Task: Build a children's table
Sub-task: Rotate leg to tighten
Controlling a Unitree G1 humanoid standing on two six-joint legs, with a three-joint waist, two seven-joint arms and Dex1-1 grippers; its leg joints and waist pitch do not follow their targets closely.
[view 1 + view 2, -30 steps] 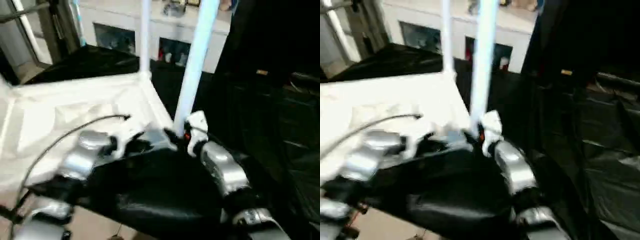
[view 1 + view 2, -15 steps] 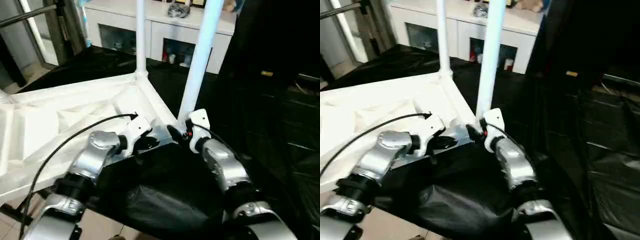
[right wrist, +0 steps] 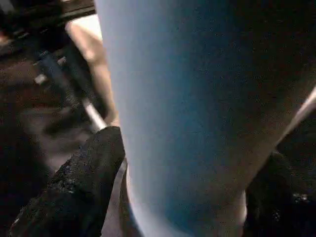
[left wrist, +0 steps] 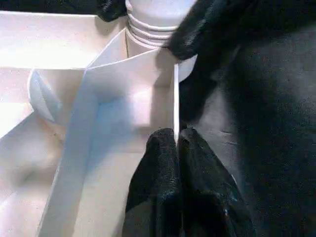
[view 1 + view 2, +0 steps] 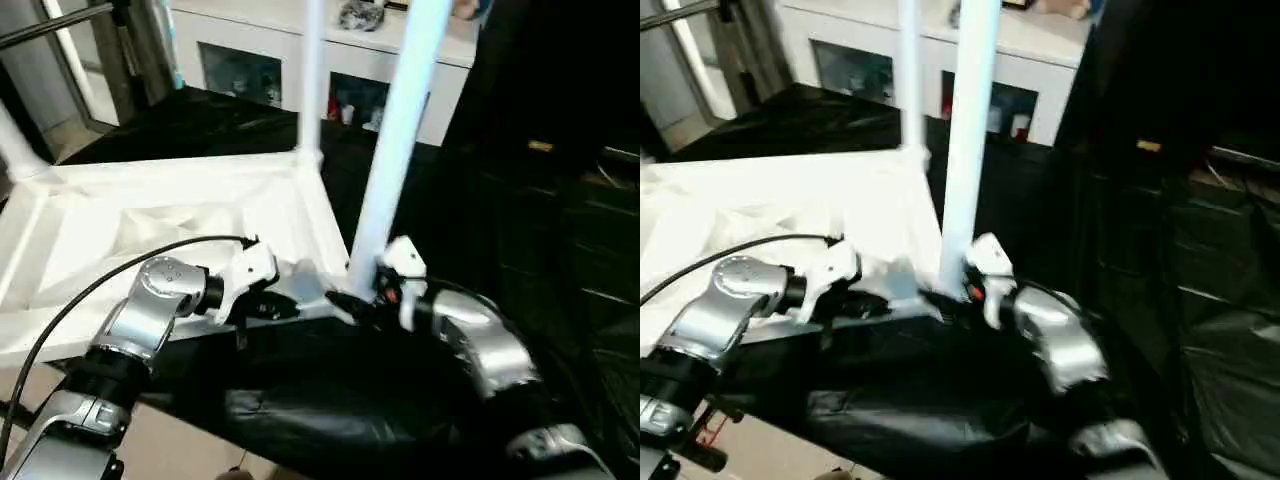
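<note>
We are seating a leg at the near corner, and a slip here is the risk.

The white plastic rectangular table top is lying ribbed side up on the black-draped surface, with two slim white tube legs standing in the far corner sockets. Our right gripper is wrapping its fingers around the base of the thick tapered white leg at the near corner socket. Our left gripper is pinching the top's thin edge wall, fingers nearly together. If we are pushing the leg while it is leaning, it could be jamming in the socket or popping out; the thin pinch could be sliding and letting the top shift.
</note>
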